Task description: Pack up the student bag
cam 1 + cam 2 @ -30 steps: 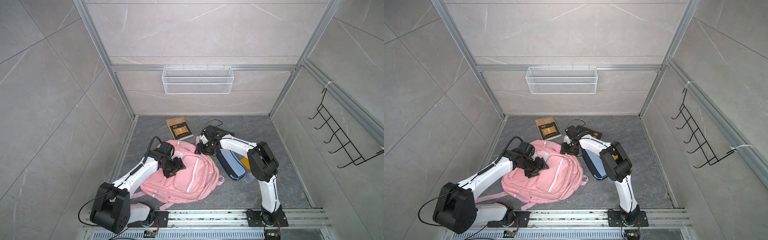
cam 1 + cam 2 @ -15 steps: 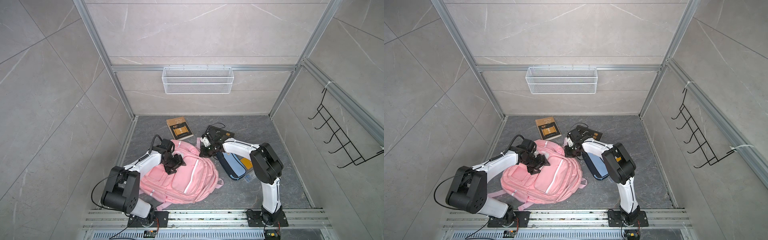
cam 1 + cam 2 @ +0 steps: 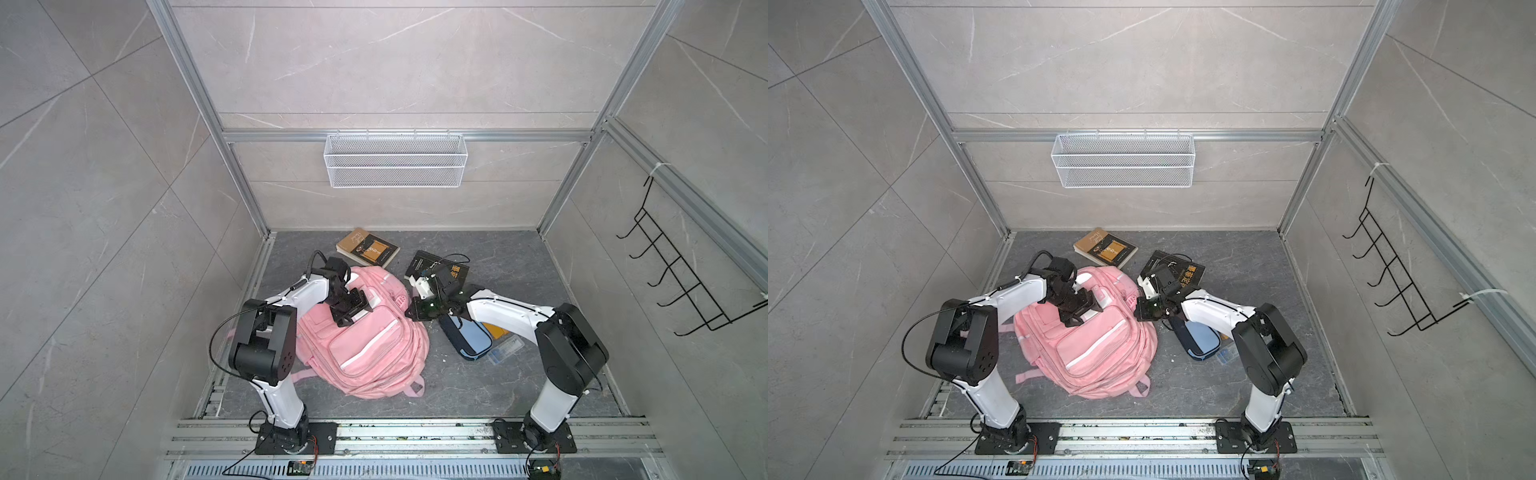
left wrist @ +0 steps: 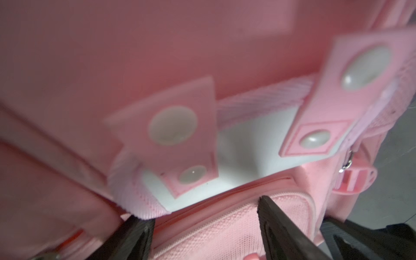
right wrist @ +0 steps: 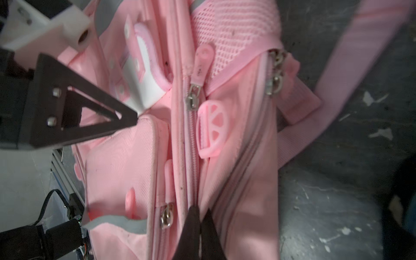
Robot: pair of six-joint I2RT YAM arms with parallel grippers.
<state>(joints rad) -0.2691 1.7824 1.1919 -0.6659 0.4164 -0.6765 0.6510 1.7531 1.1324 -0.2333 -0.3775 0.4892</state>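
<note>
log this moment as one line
left hand: open over bag | right hand: shut at bag zip | brown book, black book, case: on table

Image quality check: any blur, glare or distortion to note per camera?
Both top views: sharp, evenly lit, frame posts splayed by the wide lens. Left wrist view: too close, the backpack, its white flap and snap tabs blurred. Right wrist view: zip pulls fairly crisp, the strap at the edge smeared.

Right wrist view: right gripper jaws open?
No, the right gripper has its fingertips closed together at a zipper seam of the student bag.
</note>
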